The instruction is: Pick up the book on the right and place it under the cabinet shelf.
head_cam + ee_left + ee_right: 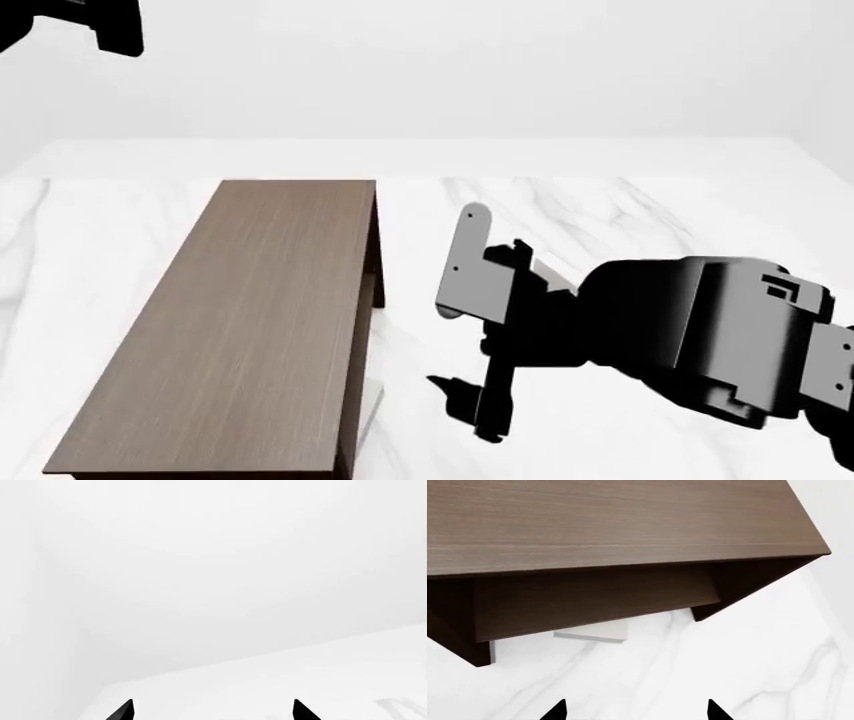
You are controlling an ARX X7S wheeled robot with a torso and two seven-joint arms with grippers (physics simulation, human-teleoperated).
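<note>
The dark brown cabinet (627, 520) fills the far side of the right wrist view, its open side facing me. Its inner shelf (594, 600) runs across the opening. A whitish thin book (592, 632) lies flat on the marble table, partly tucked beneath the shelf's front edge. My right gripper (635, 711) hangs open and empty a short way back from the book. In the head view the right gripper (467, 410) points at the cabinet (254, 320) from the right. My left gripper (212, 711) is open, holds nothing, and faces a white wall.
The white marble table (614, 220) stretches behind and to the right of the cabinet. The left arm (80, 22) is raised at the upper left of the head view. A white wall stands behind the table.
</note>
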